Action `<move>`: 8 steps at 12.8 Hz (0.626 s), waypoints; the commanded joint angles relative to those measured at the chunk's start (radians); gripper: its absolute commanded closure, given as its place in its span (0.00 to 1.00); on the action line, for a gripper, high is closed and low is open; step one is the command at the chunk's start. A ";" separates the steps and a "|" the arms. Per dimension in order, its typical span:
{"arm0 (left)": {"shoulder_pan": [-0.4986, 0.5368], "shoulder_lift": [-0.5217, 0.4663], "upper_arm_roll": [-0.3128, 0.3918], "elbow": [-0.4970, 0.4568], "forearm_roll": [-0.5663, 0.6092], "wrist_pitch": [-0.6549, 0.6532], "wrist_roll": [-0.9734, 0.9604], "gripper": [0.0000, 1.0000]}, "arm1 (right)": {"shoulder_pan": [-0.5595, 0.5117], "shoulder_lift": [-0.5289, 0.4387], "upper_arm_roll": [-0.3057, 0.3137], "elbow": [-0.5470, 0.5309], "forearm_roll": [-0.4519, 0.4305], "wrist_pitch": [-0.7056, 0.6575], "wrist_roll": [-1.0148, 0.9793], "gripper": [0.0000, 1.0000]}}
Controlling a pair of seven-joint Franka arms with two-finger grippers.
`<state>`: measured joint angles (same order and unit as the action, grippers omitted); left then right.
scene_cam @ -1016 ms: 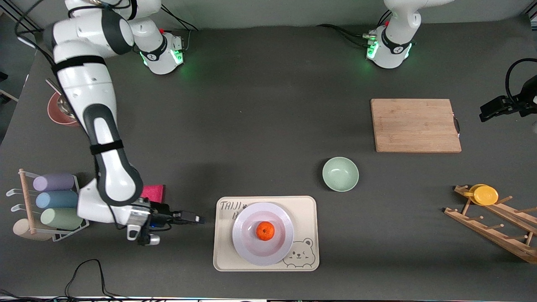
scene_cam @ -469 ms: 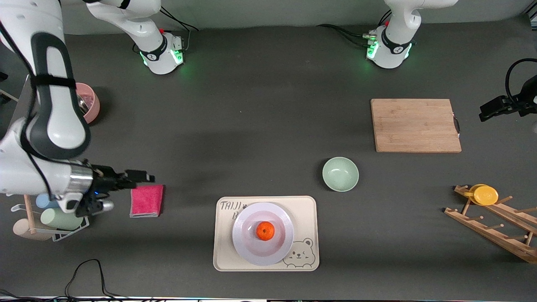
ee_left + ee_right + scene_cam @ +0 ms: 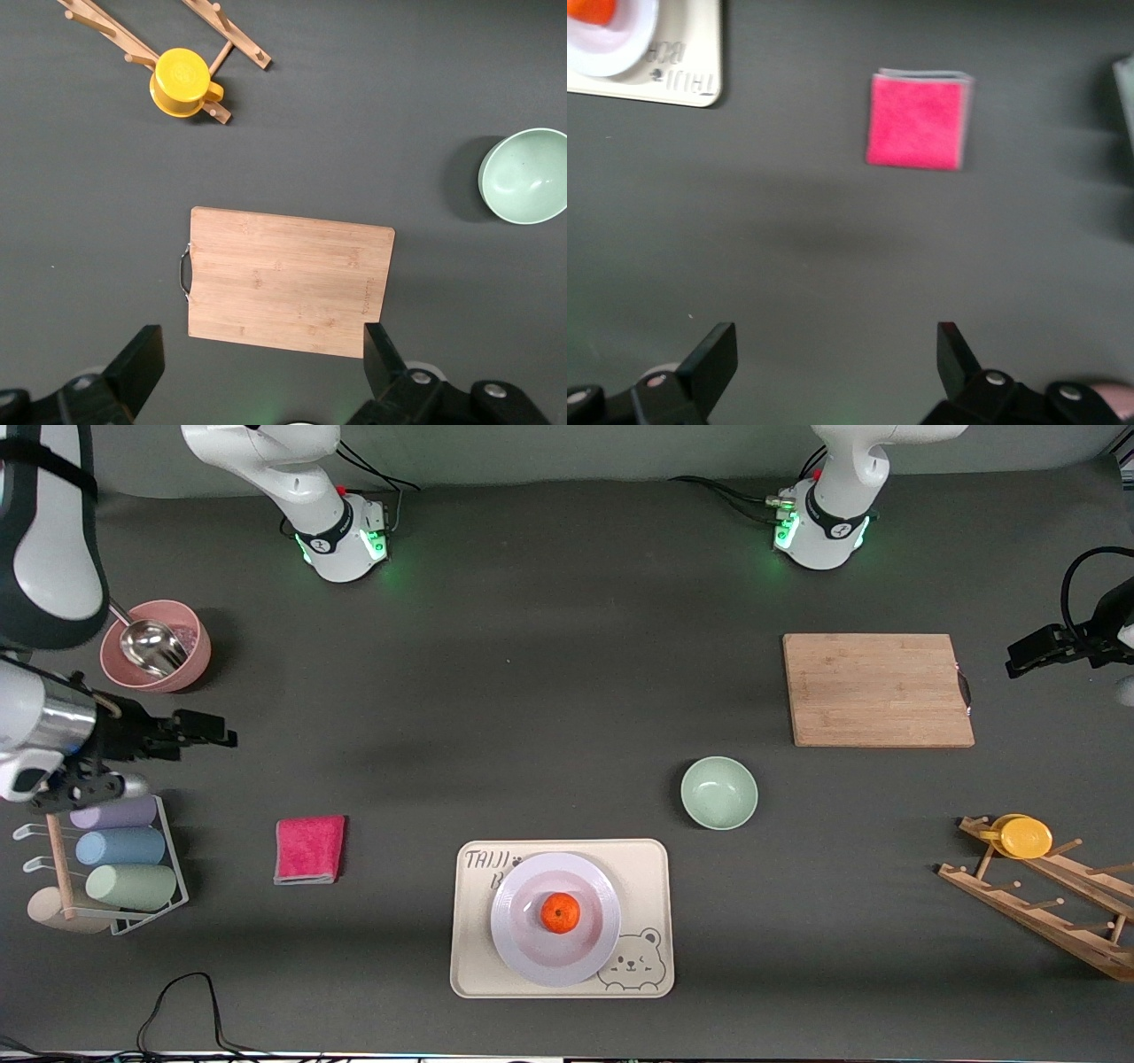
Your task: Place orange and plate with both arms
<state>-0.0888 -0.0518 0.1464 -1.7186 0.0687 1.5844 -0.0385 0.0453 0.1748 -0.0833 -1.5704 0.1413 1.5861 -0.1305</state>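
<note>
On one beige tray (image 3: pixel 651 859): one plate (image 3: pixel 595 948), one orange (image 3: pixel 560 912); both tools spread, empty.

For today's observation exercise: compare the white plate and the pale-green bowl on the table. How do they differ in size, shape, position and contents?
Size: the white plate is wider than the pale-green bowl.
Shape: the plate is shallow with a wide rim; the bowl is deeper.
Position: the plate rests on the beige bear tray; the bowl stands directly on the table, farther from the front camera.
Contents: the plate holds the orange; the bowl is empty.
Shared: both are round and upright.
</note>
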 commanded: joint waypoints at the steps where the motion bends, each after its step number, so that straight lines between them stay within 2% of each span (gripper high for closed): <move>1: -0.028 -0.042 0.013 -0.026 0.002 -0.004 0.000 0.00 | -0.001 -0.092 0.016 -0.028 -0.083 -0.038 0.109 0.00; 6: -0.035 -0.059 0.013 -0.035 -0.001 -0.001 0.014 0.00 | -0.015 -0.124 0.016 0.010 -0.164 -0.041 0.114 0.00; 8: -0.035 -0.059 0.015 -0.030 -0.020 0.002 0.014 0.00 | -0.013 -0.138 0.014 0.018 -0.166 -0.041 0.178 0.00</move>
<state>-0.1060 -0.0815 0.1464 -1.7268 0.0616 1.5831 -0.0348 0.0361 0.0566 -0.0786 -1.5672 0.0051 1.5658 -0.0251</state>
